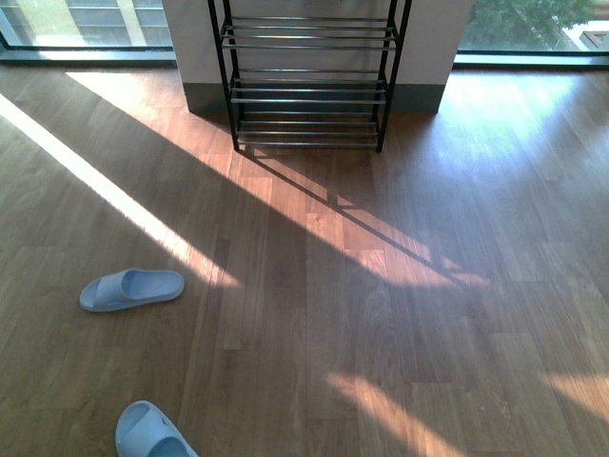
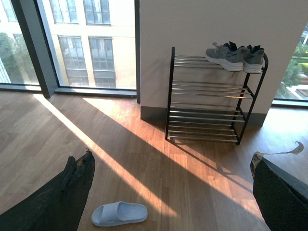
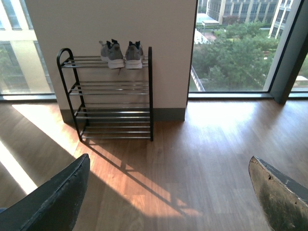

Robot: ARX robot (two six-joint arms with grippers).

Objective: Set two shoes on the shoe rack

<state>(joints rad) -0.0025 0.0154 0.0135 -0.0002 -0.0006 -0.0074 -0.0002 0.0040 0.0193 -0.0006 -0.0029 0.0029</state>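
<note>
Grey sneakers point(image 2: 235, 57) paired at one end of rack point(image 1: 306, 95) top tier, leaving room. Pale slides point(image 1: 131, 288) loose on floor point(image 1: 428, 333). State: left pincer point(image 2: 172, 159), right pincer point(image 3: 169, 162) both wide, empty.

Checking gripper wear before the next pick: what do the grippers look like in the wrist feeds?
Left gripper: broad black fingers with scuffed, frayed tips; a pale strip peels off one tip. Right gripper: same dark fingers, edges worn grey. No arms show in the front view.

wood floor point(image 1: 381, 314): shoe rack point(image 1: 306, 90), far slide point(image 1: 131, 288), near slide point(image 1: 152, 433) | rack top: grey sneakers point(image 2: 226, 56)
</note>
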